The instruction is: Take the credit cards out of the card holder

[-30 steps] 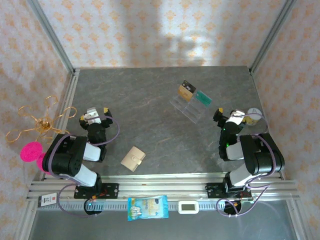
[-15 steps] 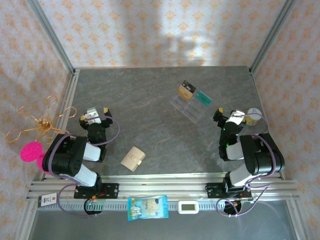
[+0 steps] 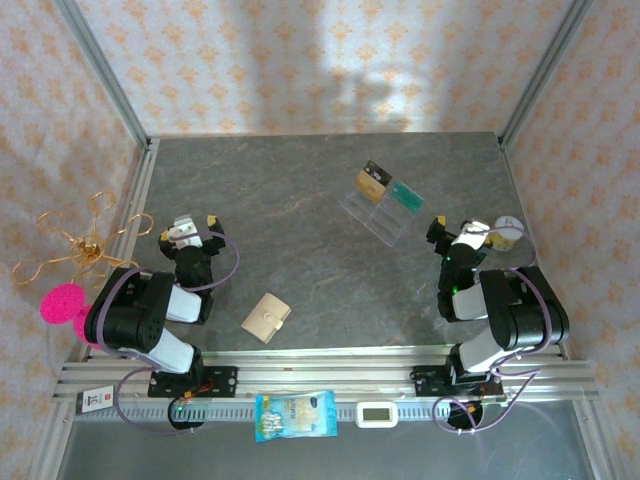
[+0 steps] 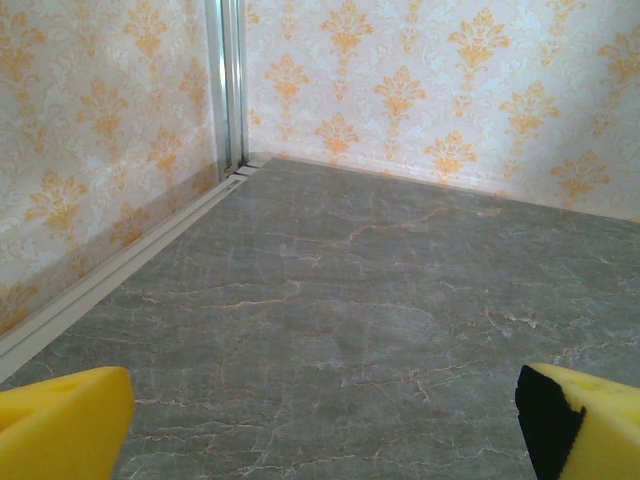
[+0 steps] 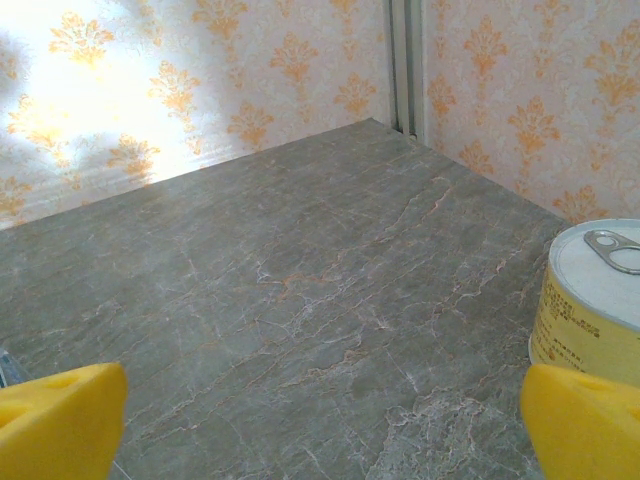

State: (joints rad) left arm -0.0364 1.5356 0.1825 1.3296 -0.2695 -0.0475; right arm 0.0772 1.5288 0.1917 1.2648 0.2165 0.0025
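Tan leather, folded shut and lying flat, the card holder (image 3: 266,318) sits near the front edge of the surface (image 3: 300,235), between the two arm bases and closer to your left claw (image 3: 191,228). Expect it to be light and soft, more likely to skate across the smooth top than to open, so plan to pin one flap with one claw while the other lifts the snap tab; the tab is too small here to tell how it is fastened. Any credit cards inside are hidden. They should be thin, stiff and slick, best pinched by a short edge once the pockets show. Both claws are spread wide and grip nothing. Your right claw (image 3: 468,228) waits at the right side with a tin can (image 5: 598,290) just beside it, so swing clear of that. A clear rack (image 3: 378,212) with a gold card (image 3: 373,180) and a teal card (image 3: 405,193) stands well apart, toward the far right. Grey marbled top, bare through the middle, with patterned walls on three sides and metal posts in the far corners
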